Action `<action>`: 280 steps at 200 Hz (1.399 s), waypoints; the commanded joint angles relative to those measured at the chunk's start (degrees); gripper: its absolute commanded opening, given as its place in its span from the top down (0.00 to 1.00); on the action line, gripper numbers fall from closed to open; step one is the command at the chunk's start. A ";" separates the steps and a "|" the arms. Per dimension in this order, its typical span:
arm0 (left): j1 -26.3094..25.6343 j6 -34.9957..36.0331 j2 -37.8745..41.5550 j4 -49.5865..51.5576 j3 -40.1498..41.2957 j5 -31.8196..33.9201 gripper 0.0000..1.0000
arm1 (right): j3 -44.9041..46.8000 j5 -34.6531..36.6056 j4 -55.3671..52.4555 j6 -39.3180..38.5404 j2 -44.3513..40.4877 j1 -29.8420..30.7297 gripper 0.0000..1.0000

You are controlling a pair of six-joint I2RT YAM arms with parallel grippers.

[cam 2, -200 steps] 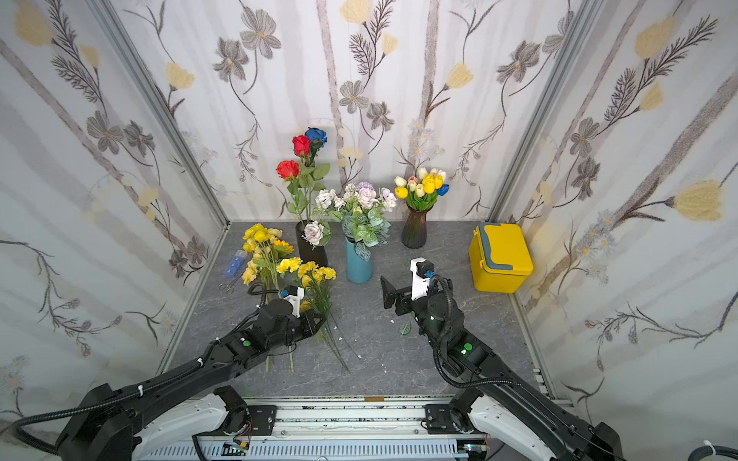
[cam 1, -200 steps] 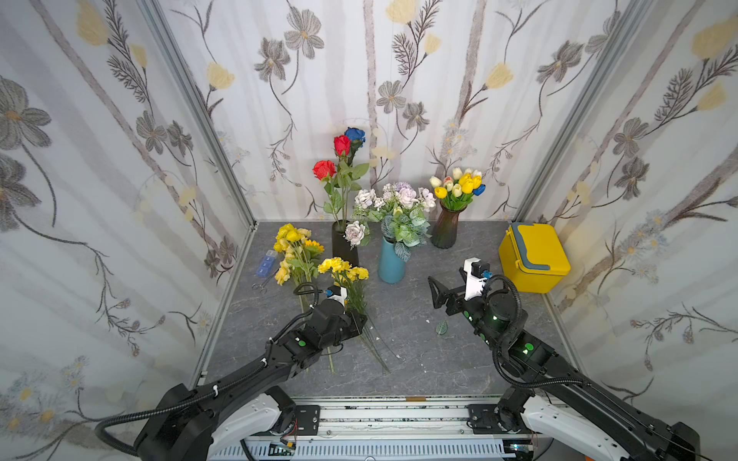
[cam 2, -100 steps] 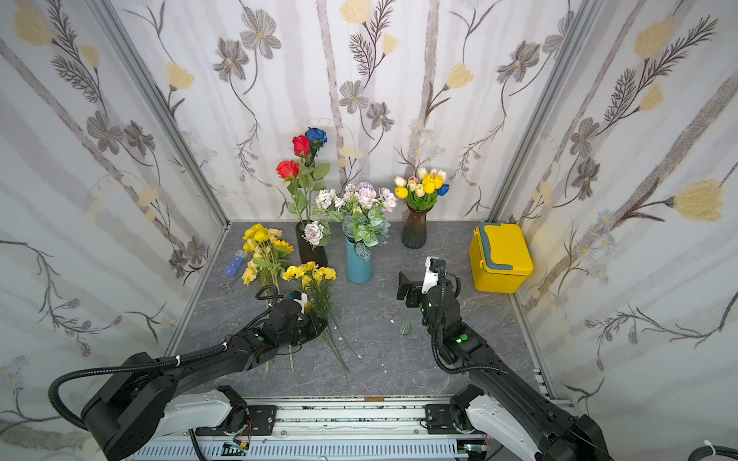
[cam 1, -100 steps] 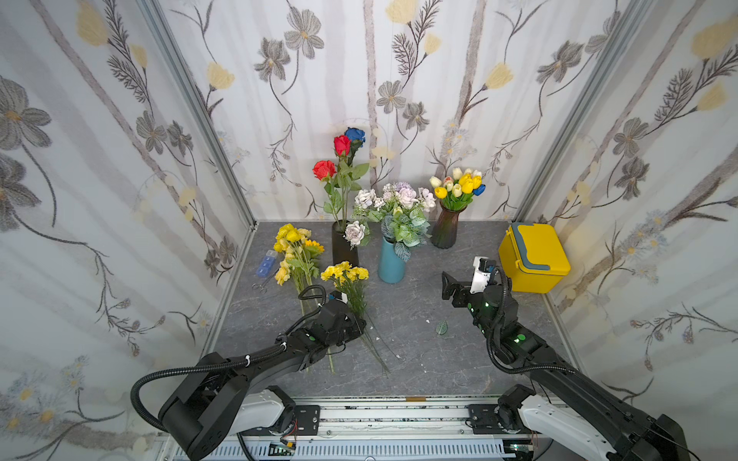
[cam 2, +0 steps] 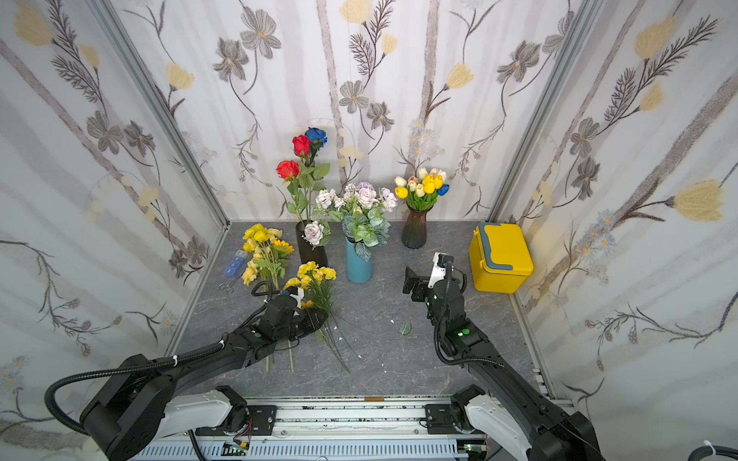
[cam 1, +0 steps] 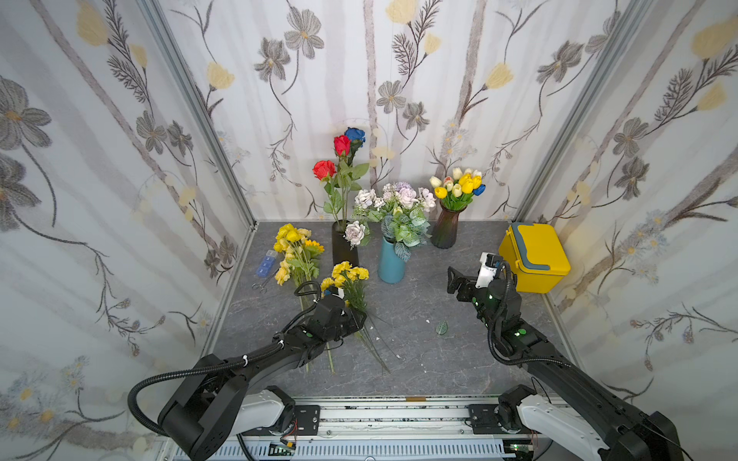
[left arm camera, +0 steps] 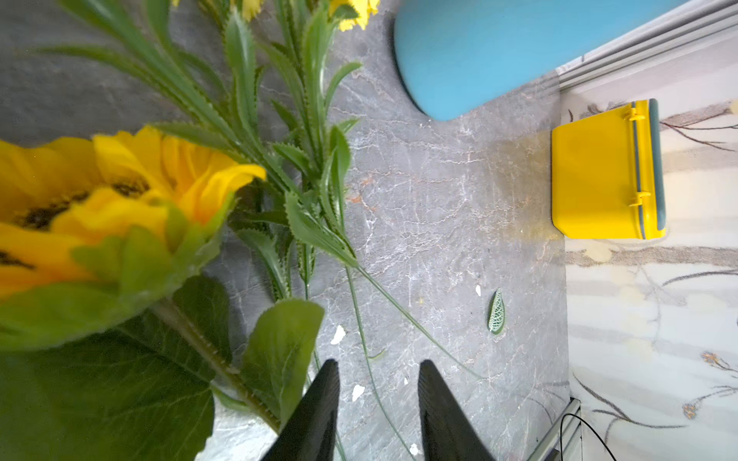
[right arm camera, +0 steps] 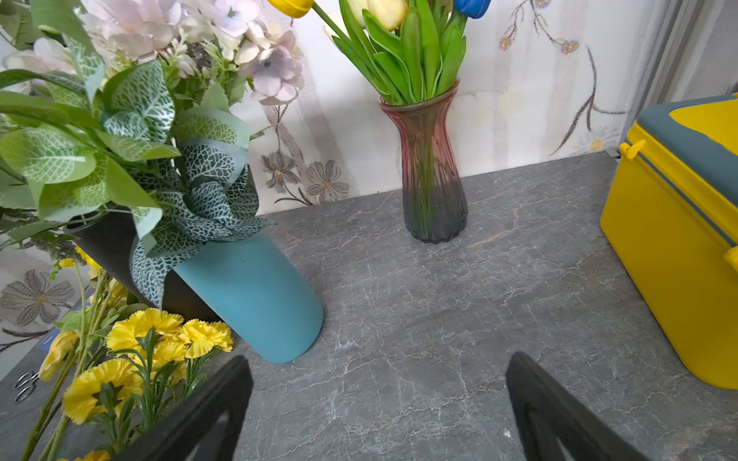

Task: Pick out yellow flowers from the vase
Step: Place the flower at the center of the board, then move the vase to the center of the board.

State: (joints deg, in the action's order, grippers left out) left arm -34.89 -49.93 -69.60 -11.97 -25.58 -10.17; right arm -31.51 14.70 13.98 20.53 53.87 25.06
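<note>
Though loose, sunflower [left arm camera: 100,191] beside left hand [left arm camera: 378,371]

In both top views my left gripper [cam 1: 354,318] is mostly hidden under my own wrist and the green stems [cam 1: 356,297]; I cannot make out its 2 fingers there. At my left wrist camera a sunflower [left arm camera: 100,199] is blurred and cut by the edge, as is the teal vase [left arm camera: 479,60]. My right wrist view crops a yellow tulip [right arm camera: 289,4] and the yellow box [right arm camera: 671,239]. Far left, a small blue item [cam 1: 265,265] is too small to identify.
</note>
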 commanded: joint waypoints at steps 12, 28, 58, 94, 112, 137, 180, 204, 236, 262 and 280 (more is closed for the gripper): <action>0.07 1.90 3.67 4.15 -0.70 2.46 0.47 | -1.08 -2.46 2.43 1.90 1.22 -1.69 0.03; 0.17 2.79 5.85 5.24 -0.60 2.69 0.38 | -1.32 -3.77 2.72 3.19 1.84 -3.07 0.04; 1.35 8.31 12.63 9.67 -2.78 4.03 0.28 | -3.00 -8.09 2.50 7.95 3.36 -7.74 0.03; 3.49 18.95 25.71 15.90 -6.07 13.27 0.18 | -6.96 -11.17 3.51 12.50 7.70 -12.50 0.04; 3.76 21.72 32.55 15.18 -5.13 16.41 0.14 | -8.79 -11.68 5.16 12.17 10.53 -13.09 0.04; 3.79 22.55 40.95 13.45 -1.33 20.22 0.11 | -11.29 -13.30 6.34 12.69 14.71 -14.57 0.05; 3.83 22.01 52.32 13.11 5.59 25.21 0.06 | -17.94 -13.62 8.60 13.21 22.68 -16.31 0.07; 3.78 20.94 55.63 13.27 7.89 26.33 0.04 | -21.66 -16.03 9.46 16.25 27.92 -17.65 0.11; 3.78 20.11 56.09 12.94 9.62 25.94 0.03 | -26.76 -17.24 10.24 19.79 33.75 -18.41 0.16; 3.79 20.02 56.13 12.13 10.72 24.90 0.02 | -31.64 -19.65 10.34 22.91 39.27 -19.27 0.24; 3.82 20.48 56.12 11.99 11.05 24.85 0.02 | -34.23 -22.30 10.70 25.89 42.64 -20.41 0.29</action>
State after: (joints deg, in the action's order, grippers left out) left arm -31.11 -29.85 -13.58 1.72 -14.96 14.76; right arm -63.00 -3.60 22.48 41.08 93.27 5.72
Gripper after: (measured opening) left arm 0.981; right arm 0.735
